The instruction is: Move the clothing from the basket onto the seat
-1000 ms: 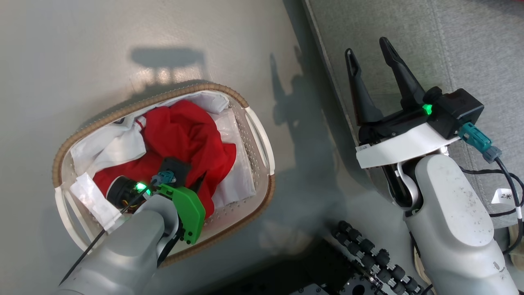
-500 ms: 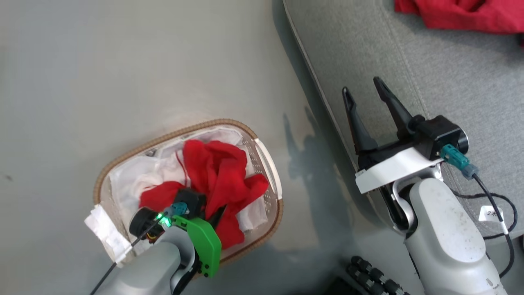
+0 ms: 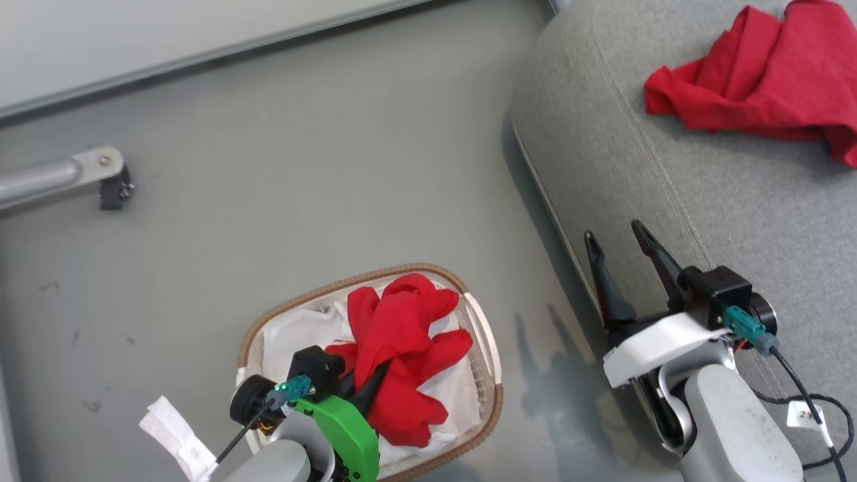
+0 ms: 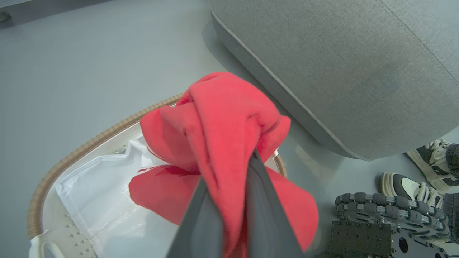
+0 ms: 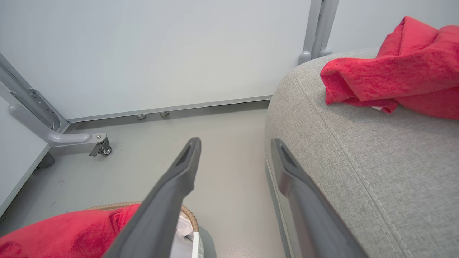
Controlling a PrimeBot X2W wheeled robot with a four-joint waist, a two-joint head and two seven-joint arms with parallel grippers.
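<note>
clothing [image 3: 402, 348] clamped in left gripper [image 3: 367, 383], over basket [image 3: 315, 289]

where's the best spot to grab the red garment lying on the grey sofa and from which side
Likely the thick rolled fold at the end of the bright red soft fabric garment nearest the open right gripper. Come from above, jaws across that ridge: it bulges up off the light grey upholstered sofa, so they could close around it without digging into the cushion.
</note>
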